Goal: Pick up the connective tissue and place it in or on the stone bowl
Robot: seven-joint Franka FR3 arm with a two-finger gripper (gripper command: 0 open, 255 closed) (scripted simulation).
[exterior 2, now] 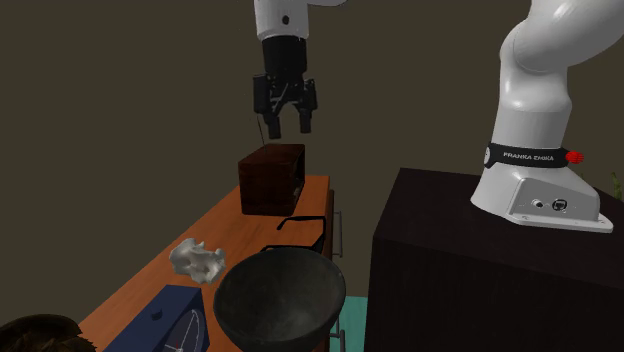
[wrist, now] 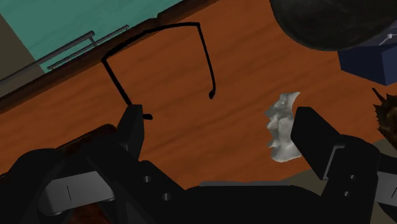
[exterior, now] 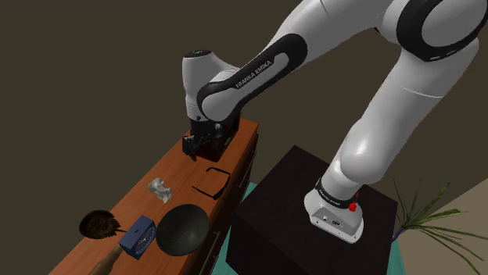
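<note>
The connective tissue (exterior: 161,189) (exterior 2: 197,259) is a small whitish lump lying on the wooden tabletop (exterior: 188,168). A dark round bowl (exterior: 181,229) (exterior 2: 280,297) stands close by at the table's near edge. My black gripper (exterior: 202,148) (exterior 2: 287,122) hangs open and empty, well above the table, up past the tissue and over a dark brown box (exterior 2: 272,178). In the wrist view the tissue (wrist: 282,127) lies on the wood between the two fingers, close to the right one, and the bowl's rim (wrist: 331,22) shows beyond it.
Thin black eyeglasses (exterior: 213,182) (exterior 2: 300,222) (wrist: 162,63) lie between the brown box and the bowl. A blue box (exterior: 141,236) (exterior 2: 165,318) sits beside the bowl, and a brown spiky object (exterior: 98,224) lies further along. The black stand (exterior: 313,211) rises right beside the table.
</note>
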